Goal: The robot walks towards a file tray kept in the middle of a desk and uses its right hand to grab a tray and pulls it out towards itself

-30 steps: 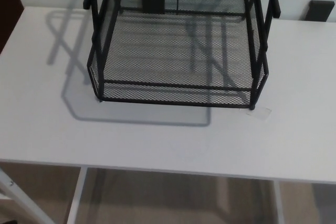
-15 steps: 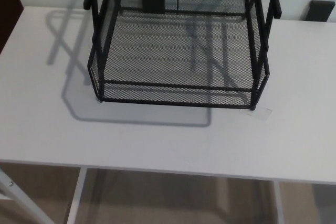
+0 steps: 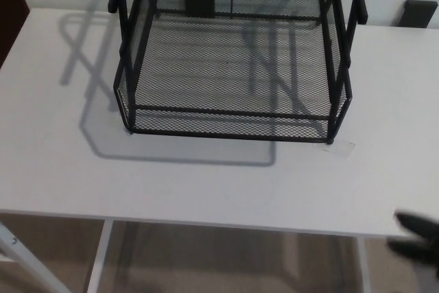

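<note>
File tray (image 3: 233, 66) stands mid-surface (image 3: 55, 169). Right hand (image 3: 418, 238) is seen blurred, well short of the tray; finger state cannot be told. Risk: whole rack dragged if the frame is hooked.

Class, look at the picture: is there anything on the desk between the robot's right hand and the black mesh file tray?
Nothing visible. The right hand shows at the desk's near right corner, and only bare white desktop lies between it and the file tray.
</note>
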### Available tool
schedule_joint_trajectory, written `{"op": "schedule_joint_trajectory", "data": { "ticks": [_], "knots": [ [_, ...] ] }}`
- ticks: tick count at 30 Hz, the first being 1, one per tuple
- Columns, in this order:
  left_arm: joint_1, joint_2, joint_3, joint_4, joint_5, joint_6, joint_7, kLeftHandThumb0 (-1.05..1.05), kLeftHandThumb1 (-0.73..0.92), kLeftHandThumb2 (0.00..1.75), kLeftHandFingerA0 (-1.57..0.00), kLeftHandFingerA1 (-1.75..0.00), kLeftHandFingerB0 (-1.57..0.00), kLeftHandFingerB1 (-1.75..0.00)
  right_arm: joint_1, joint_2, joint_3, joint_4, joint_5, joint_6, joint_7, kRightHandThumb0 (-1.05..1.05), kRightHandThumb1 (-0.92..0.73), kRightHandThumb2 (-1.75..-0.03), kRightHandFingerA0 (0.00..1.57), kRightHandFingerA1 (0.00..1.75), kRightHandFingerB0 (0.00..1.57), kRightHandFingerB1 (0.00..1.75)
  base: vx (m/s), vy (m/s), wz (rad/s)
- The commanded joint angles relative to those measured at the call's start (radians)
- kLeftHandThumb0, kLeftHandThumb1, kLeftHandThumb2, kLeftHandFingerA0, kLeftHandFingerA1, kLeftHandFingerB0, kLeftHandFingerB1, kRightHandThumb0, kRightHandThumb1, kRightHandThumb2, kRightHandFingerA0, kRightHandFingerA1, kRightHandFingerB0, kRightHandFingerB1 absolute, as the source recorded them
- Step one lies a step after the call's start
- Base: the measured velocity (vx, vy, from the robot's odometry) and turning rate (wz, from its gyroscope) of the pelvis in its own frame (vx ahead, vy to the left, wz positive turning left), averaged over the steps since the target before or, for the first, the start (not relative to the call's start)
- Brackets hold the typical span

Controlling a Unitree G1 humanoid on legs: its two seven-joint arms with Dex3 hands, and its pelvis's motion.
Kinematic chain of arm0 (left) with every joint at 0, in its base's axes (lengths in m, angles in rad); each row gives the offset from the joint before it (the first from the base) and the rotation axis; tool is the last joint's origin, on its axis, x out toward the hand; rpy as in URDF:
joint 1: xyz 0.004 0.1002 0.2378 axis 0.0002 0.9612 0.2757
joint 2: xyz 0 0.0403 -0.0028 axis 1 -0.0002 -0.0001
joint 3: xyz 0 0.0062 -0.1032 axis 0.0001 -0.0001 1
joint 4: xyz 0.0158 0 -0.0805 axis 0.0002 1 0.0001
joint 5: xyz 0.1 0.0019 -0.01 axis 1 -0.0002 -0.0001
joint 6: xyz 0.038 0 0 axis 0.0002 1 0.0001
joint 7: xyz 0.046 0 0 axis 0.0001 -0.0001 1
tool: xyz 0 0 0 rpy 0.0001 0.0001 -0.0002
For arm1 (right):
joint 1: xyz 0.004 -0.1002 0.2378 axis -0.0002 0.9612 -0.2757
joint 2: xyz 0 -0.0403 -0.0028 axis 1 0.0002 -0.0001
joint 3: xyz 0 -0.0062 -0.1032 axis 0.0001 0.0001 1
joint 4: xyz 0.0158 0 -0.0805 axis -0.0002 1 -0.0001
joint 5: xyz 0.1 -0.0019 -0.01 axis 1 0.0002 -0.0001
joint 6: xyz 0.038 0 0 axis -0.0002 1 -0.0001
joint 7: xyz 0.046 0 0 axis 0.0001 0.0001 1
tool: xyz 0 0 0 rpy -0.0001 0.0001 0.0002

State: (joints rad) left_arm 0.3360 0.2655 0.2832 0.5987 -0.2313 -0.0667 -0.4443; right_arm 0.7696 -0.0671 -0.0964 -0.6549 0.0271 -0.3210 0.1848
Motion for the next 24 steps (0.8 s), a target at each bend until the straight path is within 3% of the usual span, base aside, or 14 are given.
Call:
{"op": "schedule_joint_trajectory", "data": {
  "ticks": [1, 2, 3, 4, 6, 8, 11, 15, 16, 18, 20, 22, 23, 24],
  "knots": [
    [0.023, 0.023, 0.0, 0.001, 0.013, -0.023, -0.006, -0.29, 0.45, 0.62, -0.47, -0.46, -0.38, -0.41, -0.466, -0.106, -0.099, -0.392, -0.307, 0.017, 0.016, -0.63, -0.48, -0.81, 0.16, 0.57, 0.12, 0.48, 0.0, 0.0, 0.0],
    [0.025, 0.022, -0.001, -0.009, 0.015, -0.015, 0.001, -0.29, 0.45, 0.62, -0.49, -0.46, -0.39, -0.42, -0.534, -0.127, -0.059, -0.392, -0.388, 0.069, 0.057, -0.61, -0.58, -0.57, 0.15, 0.54, 0.18, 0.42, 0.0, 0.0, 0.0],
    [0.027, 0.022, -0.003, -0.016, 0.018, -0.013, 0.005, -0.28, 0.45, 0.62, -0.49, -0.46, -0.4, -0.42, -0.574, -0.126, -0.022, -0.382, -0.456, 0.084, 0.077, -0.62, -0.53, -0.56, 0.17, 0.54, 0.22, 0.41, 0.0, 0.0, 0.0],
    [0.025, 0.023, -0.008, -0.022, 0.024, -0.014, 0.007, -0.28, 0.45, 0.62, -0.46, -0.46, -0.39, -0.41, -0.635, -0.122, 0.031, -0.347, -0.56, 0.091, 0.112, -0.66, -0.42, -0.77, 0.14, 0.56, 0.19, 0.49, 0.0, 0.0, 0.0],
    [0.021, 0.023, -0.01, -0.025, 0.024, -0.014, 0.008, -0.2, 0.51, 0.55, -0.48, -0.42, -0.4, -0.37, -0.691, -0.126, 0.067, -0.316, -0.627, 0.109, 0.148, -0.67, -0.42, -0.77, 0.1, 0.54, 0.19, 0.48, 0.0, 0.0, 0.0],
    [0.026, 0.021, -0.01, -0.035, 0.017, -0.021, -0.008, -0.29, 0.43, 0.62, -0.46, -0.47, -0.37, -0.42, -0.795, -0.146, 0.125, -0.248, -0.71, 0.146, 0.218, -0.7, -0.42, -0.77, 0.06, 0.51, 0.21, 0.46, 0.0, 0.0, 0.0],
    [0.014, 0.028, -0.011, -0.008, 0.018, -0.021, -0.017, -0.26, 0.44, 0.6, -0.5, -0.46, -0.38, -0.41, -0.939, -0.136, 0.194, -0.14, -0.872, 0.16, 0.26, -0.78, -0.46, -0.81, 0.03, 0.46, 0.22, 0.43, 0.0, 0.0, 0.0],
    [-0.001, 0.026, -0.02, -0.006, 0.027, -0.021, -0.009, -0.28, 0.43, 0.61, -0.53, -0.47, -0.38, -0.42, -1.061, -0.12, 0.26, -0.037, -0.951, 0.208, 0.272, -0.79, -0.47, -0.83, 0.04, 0.4, 0.22, 0.43, 0.0, 0.0, 0.0],
    [0.006, 0.028, -0.024, -0.008, 0.035, -0.03, -0.008, -0.31, 0.43, 0.62, -0.54, -0.48, -0.39, -0.43, -1.078, -0.109, 0.278, -0.022, -0.975, 0.223, 0.283, -0.82, -0.49, -0.83, 0.07, 0.28, 0.19, 0.43, 0.0, 0.0, 0.0],
    [0.015, 0.029, -0.031, -0.016, 0.045, -0.038, -0.005, -0.31, 0.42, 0.62, -0.52, -0.47, -0.38, -0.42, -1.116, -0.09, 0.312, 0.011, -1.022, 0.257, 0.306, -0.71, -0.41, -0.84, 0.0, 0.3, 0.16, 0.45, 0.0, 0.0, 0.0],
    [0.018, 0.03, -0.034, -0.023, 0.046, -0.029, -0.004, -0.31, 0.43, 0.62, -0.49, -0.47, -0.37, -0.42, -1.152, -0.071, 0.347, 0.06, -1.057, 0.285, 0.307, -0.78, -0.46, -0.82, 0.05, 0.29, 0.17, 0.41, 0.0, 0.0, 0.0],
    [0.033, 0.028, -0.036, -0.062, 0.041, -0.022, -0.007, -0.32, 0.43, 0.62, -0.48, -0.47, -0.38, -0.42, -1.173, -0.056, 0.384, 0.118, -1.067, 0.311, 0.29, -0.69, -0.42, -0.78, 0.04, 0.31, 0.17, 0.41, 0.0, 0.0, 0.0],
    [0.037, 0.03, -0.039, -0.071, 0.044, -0.021, -0.008, -0.32, 0.44, 0.62, -0.46, -0.46, -0.36, -0.42, -1.177, -0.054, 0.394, 0.13, -1.082, 0.316, 0.286, -0.7, -0.44, -0.54, 0.05, 0.35, 0.23, 0.3, 0.0, 0.0, 0.0],
    [0.038, 0.032, -0.043, -0.07, 0.047, -0.028, -0.013, -0.33, 0.44, 0.63, -0.46, -0.46, -0.36, -0.42, -1.182, -0.053, 0.409, 0.151, -1.109, 0.318, 0.278, -0.67, -0.4, -0.78, 0.04, 0.31, 0.18, 0.4, 0.0, 0.0, 0.0]
  ]
}}
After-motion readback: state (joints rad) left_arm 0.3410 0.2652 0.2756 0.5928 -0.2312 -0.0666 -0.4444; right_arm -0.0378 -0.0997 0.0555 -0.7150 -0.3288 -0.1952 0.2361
